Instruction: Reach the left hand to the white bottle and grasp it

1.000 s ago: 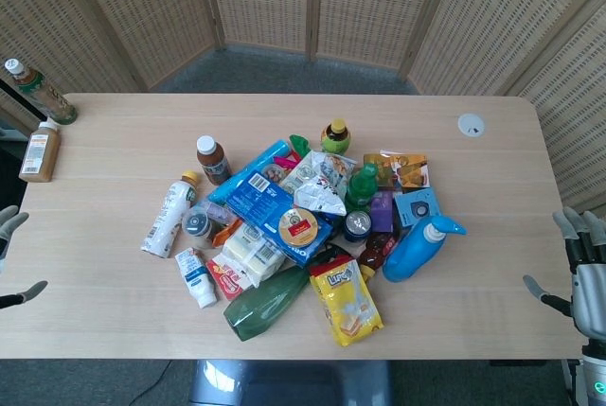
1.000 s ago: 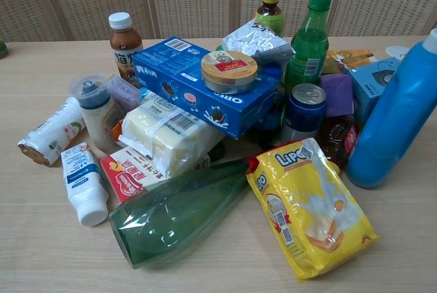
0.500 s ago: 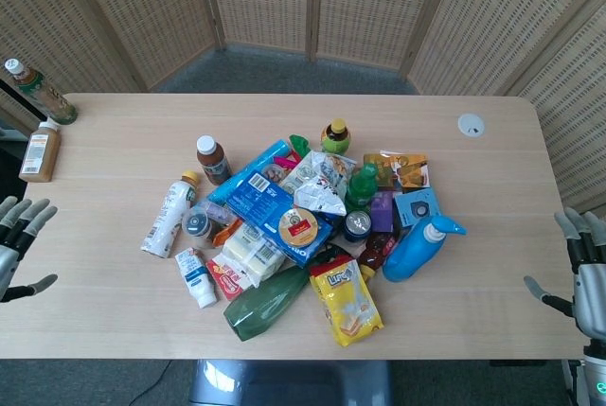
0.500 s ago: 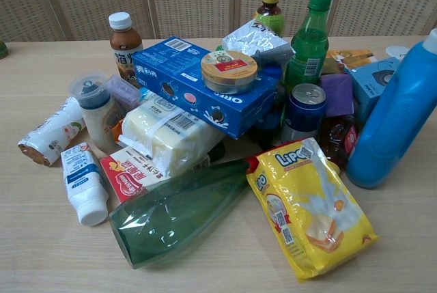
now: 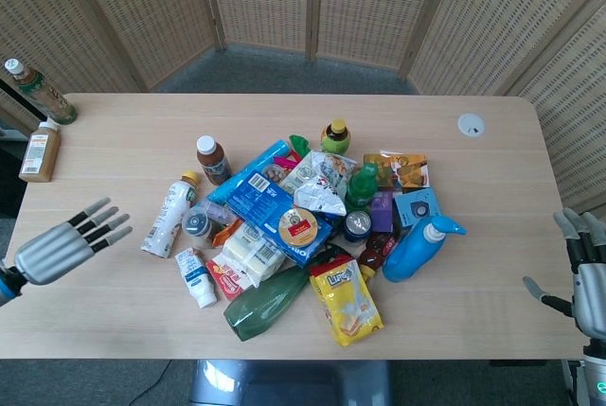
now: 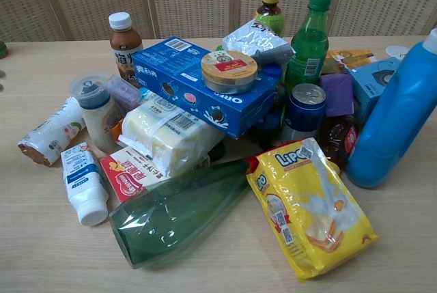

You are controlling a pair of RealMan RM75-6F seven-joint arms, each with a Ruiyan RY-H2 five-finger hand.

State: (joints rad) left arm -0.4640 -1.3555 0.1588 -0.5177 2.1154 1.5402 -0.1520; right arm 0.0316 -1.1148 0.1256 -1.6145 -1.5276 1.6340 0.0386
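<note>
A white bottle (image 5: 170,214) with an orange cap lies on its side at the left edge of the pile; the chest view shows this bottle (image 6: 52,134) at the far left. A smaller white squeeze bottle (image 5: 196,276) with a blue label lies just in front of it, also at the left in the chest view (image 6: 83,184). My left hand (image 5: 66,247) hovers over the table's left part, fingers stretched out and apart, pointing toward the pile, a short way left of the white bottle and holding nothing. My right hand (image 5: 582,278) stays off the table's right edge, fingers apart, empty.
The pile holds a blue Oreo box (image 5: 270,205), a green glass bottle (image 5: 267,303), a yellow Lipo bag (image 5: 348,302), a blue detergent bottle (image 5: 421,247), a brown drink bottle (image 5: 212,159) and a lidded cup (image 5: 198,226). Two bottles (image 5: 40,150) stand at the far left edge.
My left hand has moved in from the left edge to the right and forward over the table, toward the white bottle. The right hand and the pile have not moved.
</note>
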